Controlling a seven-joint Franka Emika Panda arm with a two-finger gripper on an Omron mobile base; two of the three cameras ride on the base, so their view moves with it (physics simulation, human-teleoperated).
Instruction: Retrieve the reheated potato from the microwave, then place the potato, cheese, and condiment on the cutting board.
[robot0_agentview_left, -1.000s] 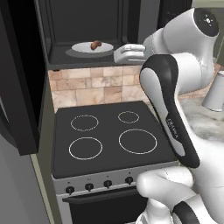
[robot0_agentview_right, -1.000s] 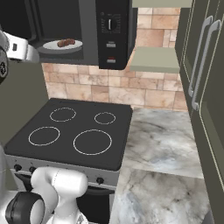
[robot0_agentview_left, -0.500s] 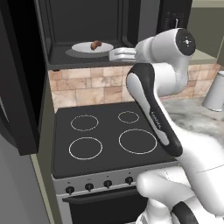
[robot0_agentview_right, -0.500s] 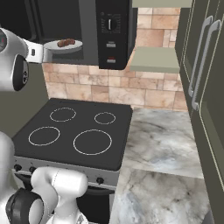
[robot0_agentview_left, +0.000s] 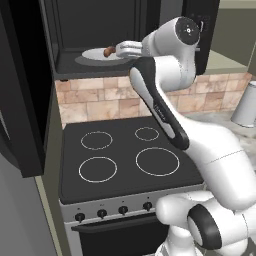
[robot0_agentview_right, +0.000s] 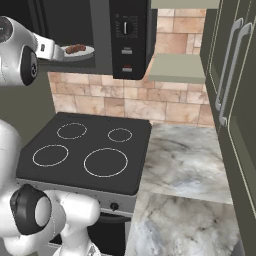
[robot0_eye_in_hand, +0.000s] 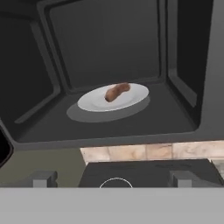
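I have the microwave (robot0_eye_in_hand: 131, 57) open in front of me, its door (robot0_agentview_left: 22, 100) swung out to the left in the left base view and its control strip with the dial (robot0_agentview_right: 129, 30) showing in the right base view. Inside, on the cavity floor, sits a white plate (robot0_eye_in_hand: 131, 98), and the potato (robot0_eye_in_hand: 117, 92) lies on it, a small brown lump angled across the middle of the plate. In the left base view the potato (robot0_agentview_left: 108, 51) shows just past the tip of my hand, and in the right base view it (robot0_agentview_right: 76, 48) rests on the plate (robot0_agentview_right: 86, 51) near the front of the cavity.

My fingers (robot0_eye_in_hand: 43, 178) are spread wide, one tip at each lower corner of the hand view, with nothing between them. They sit in front of the microwave's opening, short of the plate and slightly above its height, not touching the potato. The gripper (robot0_agentview_left: 122, 49) is slightly higher than the cavity floor in the left base view, the arm folded up above the stove (robot0_agentview_left: 125, 155).

The stove has four ring burners and a row of knobs (robot0_agentview_left: 112, 212) along its front. To its right runs a marbled bench (robot0_agentview_right: 185, 170), with dark cabinet doors (robot0_agentview_right: 235, 85) above it. A metal canister (robot0_agentview_left: 246, 105) stands on the bench at the right edge of the left base view.
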